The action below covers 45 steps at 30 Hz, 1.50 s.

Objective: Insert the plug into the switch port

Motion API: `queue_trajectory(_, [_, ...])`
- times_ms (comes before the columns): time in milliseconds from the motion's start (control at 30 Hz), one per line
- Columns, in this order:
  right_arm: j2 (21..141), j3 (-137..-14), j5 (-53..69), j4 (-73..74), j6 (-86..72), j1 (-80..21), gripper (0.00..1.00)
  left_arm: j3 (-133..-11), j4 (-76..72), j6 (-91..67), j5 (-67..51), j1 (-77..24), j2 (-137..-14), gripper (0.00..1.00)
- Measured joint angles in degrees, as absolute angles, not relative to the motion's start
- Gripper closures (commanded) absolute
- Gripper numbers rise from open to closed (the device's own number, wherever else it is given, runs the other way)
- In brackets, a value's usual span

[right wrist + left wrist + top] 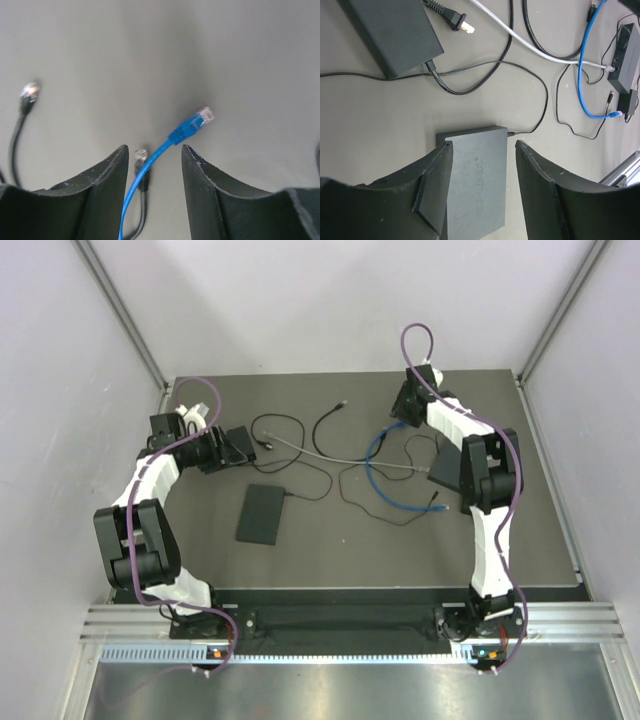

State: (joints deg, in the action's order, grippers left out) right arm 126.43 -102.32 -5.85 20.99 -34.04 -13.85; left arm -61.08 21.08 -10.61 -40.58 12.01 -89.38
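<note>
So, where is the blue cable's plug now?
In the right wrist view, the blue plug shows right of centre, just past the right gripper, a black plug at its lower left.

**Top view.** Even, diffuse overhead light. The pale walls read bright, the dark worktop is matte with only faint shadows, and the metal sheet beyond its near edge carries a bright reflection.

**Left wrist view.** Sharp focus. The cables cast thin, soft shadows, and the left hand is near-black and underexposed.

**Right wrist view.** Soft throughout. The blue plug and black connector are blurred. A broad shadow darkens the worktop above the right hand.
</note>
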Motion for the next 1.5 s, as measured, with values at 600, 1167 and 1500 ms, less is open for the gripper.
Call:
queue_trajectory(600, [131.20,-102.39,-1.34,18.83,-43.79,-12.82,0.59,-60.29,20.51,-12.49,-39.53,12.01,-89.38,0.41])
queue_trajectory(1167, [132.66,-99.07,14.92,10.04,-43.53,-10.57,1.00,-60.66,20.56,-13.72,-39.68,12.47,-87.92,0.40])
queue_trajectory(1500, [117.78,-88.36,44.25,-4.43,-40.36,-6.35,1.00,-66.83,17.80,-12.88,-52.12,12.62,-83.81,0.39])
